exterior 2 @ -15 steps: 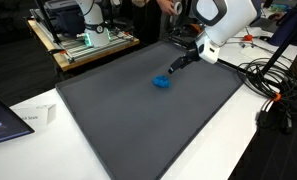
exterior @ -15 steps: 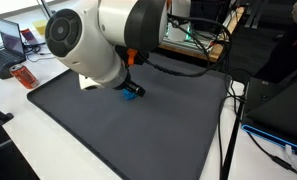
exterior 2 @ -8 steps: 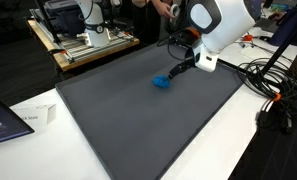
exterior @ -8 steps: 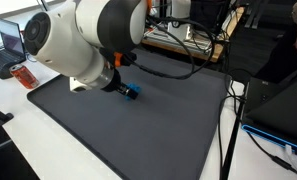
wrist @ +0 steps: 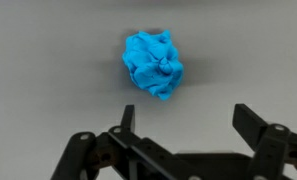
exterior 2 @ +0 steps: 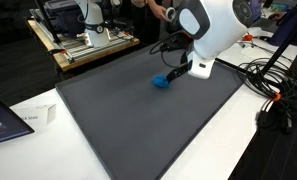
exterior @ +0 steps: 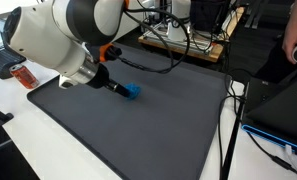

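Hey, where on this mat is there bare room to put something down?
Most of the grey mat is bare: the whole stretch from the blue crumpled wad toward the near corner and the laptop side. Crowded spots: around the wad, where the open gripper hovers, and the mat's edge beside the cables.

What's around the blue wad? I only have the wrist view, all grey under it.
Observer: The blue wad lies on a dark mat that covers most of a white table, nearer the mat's far edge in an exterior view.
Operator: Anything by the arm?
Observer: Loose cables lie on the table just off the mat, on the arm's side.
Operator: How does the claw sit?
Observer: The claw comes in slanted, low over the mat, its tip right beside the wad. I cannot tell whether they touch.
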Controlling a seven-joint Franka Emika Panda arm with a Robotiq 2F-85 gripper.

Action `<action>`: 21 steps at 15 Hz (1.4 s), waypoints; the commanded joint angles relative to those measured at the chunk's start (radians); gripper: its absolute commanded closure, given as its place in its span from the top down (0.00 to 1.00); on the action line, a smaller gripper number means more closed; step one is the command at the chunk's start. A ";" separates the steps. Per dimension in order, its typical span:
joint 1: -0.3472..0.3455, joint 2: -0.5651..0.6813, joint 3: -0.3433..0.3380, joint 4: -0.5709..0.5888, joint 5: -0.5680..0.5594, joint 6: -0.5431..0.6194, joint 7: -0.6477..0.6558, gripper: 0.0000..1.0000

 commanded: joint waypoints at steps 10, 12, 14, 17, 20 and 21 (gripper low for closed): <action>-0.177 -0.008 0.091 -0.018 0.173 0.022 -0.205 1.00; -0.197 -0.019 0.099 -0.039 0.182 0.032 -0.243 1.00; -0.214 -0.031 0.104 -0.063 0.188 0.052 -0.281 1.00; -0.242 -0.045 0.117 -0.090 0.203 0.076 -0.336 1.00; -0.271 -0.068 0.131 -0.135 0.218 0.100 -0.397 1.00; -0.280 -0.079 0.136 -0.155 0.221 0.109 -0.422 1.00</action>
